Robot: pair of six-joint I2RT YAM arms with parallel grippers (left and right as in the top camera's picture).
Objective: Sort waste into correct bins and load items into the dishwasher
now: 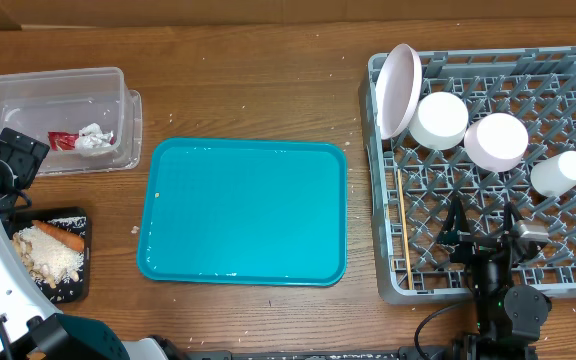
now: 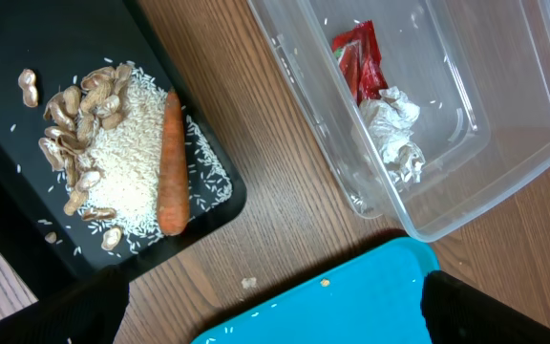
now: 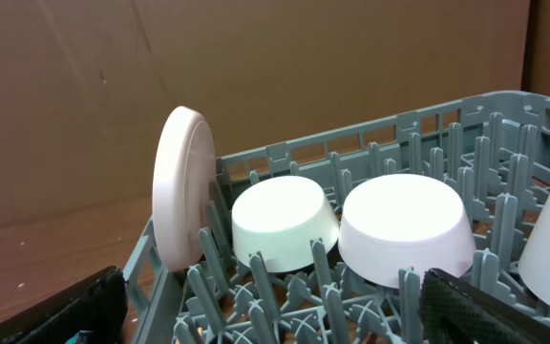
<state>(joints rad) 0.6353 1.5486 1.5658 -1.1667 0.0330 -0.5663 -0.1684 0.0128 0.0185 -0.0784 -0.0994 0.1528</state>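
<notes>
Beyond right fingers (image 3: 504,311), bowl (image 3: 404,229), seemingly apart

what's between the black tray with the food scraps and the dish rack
The teal tray lies flat between the black tray and the dish rack, touching neither. The overhead view shows this.

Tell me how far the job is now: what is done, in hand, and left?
Done: the red wrapper and napkin lie in the clear tub; the carrot and food scraps lie on the black tray; the plate, two bowls, cup and chopsticks are in the rack. In hand: nothing; left tool and right tool are open, empty. Left: apparently nothing; only stray crumbs by the teal tray.
</notes>
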